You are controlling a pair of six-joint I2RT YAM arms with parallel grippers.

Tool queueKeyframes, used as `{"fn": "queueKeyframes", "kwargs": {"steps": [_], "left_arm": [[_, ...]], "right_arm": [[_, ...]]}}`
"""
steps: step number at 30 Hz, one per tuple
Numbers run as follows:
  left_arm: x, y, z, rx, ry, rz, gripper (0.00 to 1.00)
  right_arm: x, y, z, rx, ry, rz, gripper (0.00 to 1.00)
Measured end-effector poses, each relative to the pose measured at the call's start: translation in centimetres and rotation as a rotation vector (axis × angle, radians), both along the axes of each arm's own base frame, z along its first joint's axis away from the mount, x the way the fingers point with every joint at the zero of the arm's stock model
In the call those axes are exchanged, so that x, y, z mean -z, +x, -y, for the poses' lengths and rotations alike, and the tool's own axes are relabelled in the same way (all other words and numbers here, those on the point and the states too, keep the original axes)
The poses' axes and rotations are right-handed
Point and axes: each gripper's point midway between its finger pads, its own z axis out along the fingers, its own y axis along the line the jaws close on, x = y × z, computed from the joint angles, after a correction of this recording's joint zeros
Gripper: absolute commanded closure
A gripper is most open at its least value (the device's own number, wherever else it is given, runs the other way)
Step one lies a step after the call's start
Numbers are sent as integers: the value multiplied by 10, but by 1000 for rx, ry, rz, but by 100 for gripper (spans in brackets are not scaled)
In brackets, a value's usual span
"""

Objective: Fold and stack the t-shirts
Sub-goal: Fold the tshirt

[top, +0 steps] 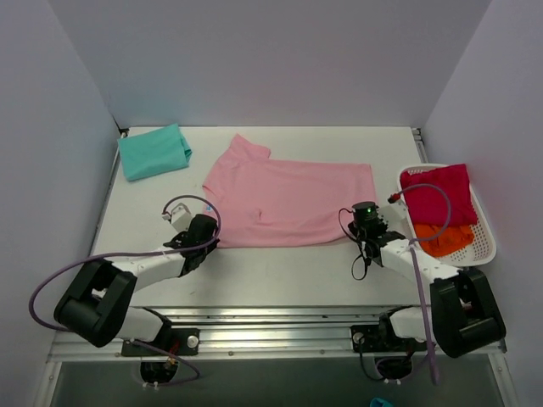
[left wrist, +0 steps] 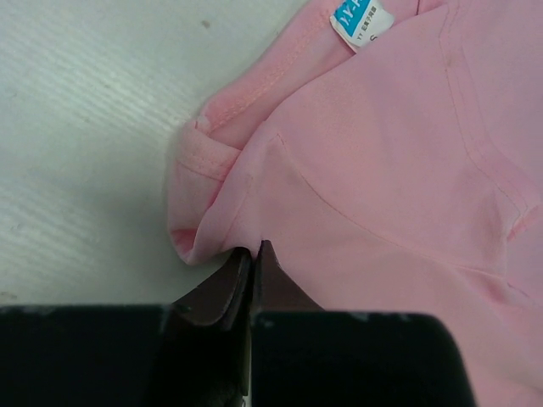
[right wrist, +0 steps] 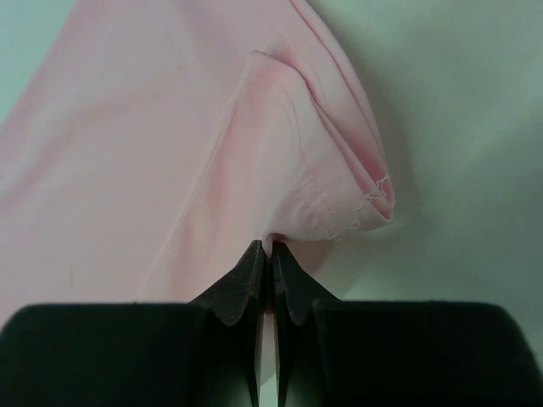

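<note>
My left tool (left wrist: 253,250) is clamped on the pink t-shirt (top: 288,199), its two fingers pressed together with a thin fold of cloth nipped between the tips, close to a seam. Beside the tips, toward 10 o'clock in my left wrist view, the hem is rucked up into a small lump. A blue and white label (left wrist: 361,19) shows at 1 o'clock there.

My right tool (right wrist: 271,248) is likewise closed on the same shirt, pinching the edge just under a folded-over, stitched corner that bulges toward 2 o'clock in that wrist view.

From above, the pink t-shirt lies spread flat in the middle of the bench (top: 271,271), with my left tool at its 7 o'clock corner and my right tool at its 4 o'clock corner. A folded teal t-shirt (top: 153,151) sits apart at 10 o'clock. At 3 o'clock stands a white basket (top: 488,237) with a red t-shirt (top: 441,193) draped in it, and an orange t-shirt (top: 445,239) under that at the near end.
</note>
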Motion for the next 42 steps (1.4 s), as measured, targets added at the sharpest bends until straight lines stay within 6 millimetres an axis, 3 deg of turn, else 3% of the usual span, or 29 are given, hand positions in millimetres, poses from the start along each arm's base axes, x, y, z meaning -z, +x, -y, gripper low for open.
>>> {"fn": "queueKeyframes", "kwargs": {"steps": [6,8,9,10,11,12,13,14,16,21,25,27,29,30,32,35,39,42], "left_arm": [[-16,-35,-2,14,-12,1,98],[-27,-41,-1,20,-25,21,90],[-33,-44,-2,19,-33,35,84],[-39,-46,-2,19,-42,46,65],[-44,-48,-4,19,-46,57,53],[-49,-50,-5,18,-51,67,40],[-53,-52,-7,15,-56,75,30],[-57,-54,-9,15,-61,80,16],[-61,-60,-10,23,-67,83,5],[-69,-72,-13,45,-73,83,2],[-89,-59,-9,85,-45,151,6],[-104,-37,-2,116,-10,200,6],[-120,-1,5,141,33,234,6],[-128,23,8,155,52,241,6],[-145,91,17,191,79,276,6],[-153,183,27,261,121,317,6],[-138,291,40,378,164,351,6],[-106,343,44,443,172,322,6]], "right_arm": [[-5,-32,3,6,17,-6,100],[-7,-40,5,8,17,-19,94],[-8,-44,6,11,19,-21,82],[-7,-48,7,16,17,-33,45],[-11,-50,8,24,25,-24,23],[-13,-54,10,26,20,-29,6],[-15,-58,12,31,20,-30,0],[-16,-61,14,31,15,-32,0],[-21,-68,16,32,16,-27,0],[-34,-79,20,28,18,-9,0],[-52,-68,17,-5,1,39,0],[-60,-55,12,-37,-12,63,0],[-72,-35,2,-82,-20,87,0],[-76,-24,-5,-108,-18,99,0],[-78,-7,-16,-149,-15,110,0],[-71,0,-27,-200,-6,100,0],[-72,1,-32,-230,0,119,0],[-75,-2,-30,-232,-4,132,0]]}}
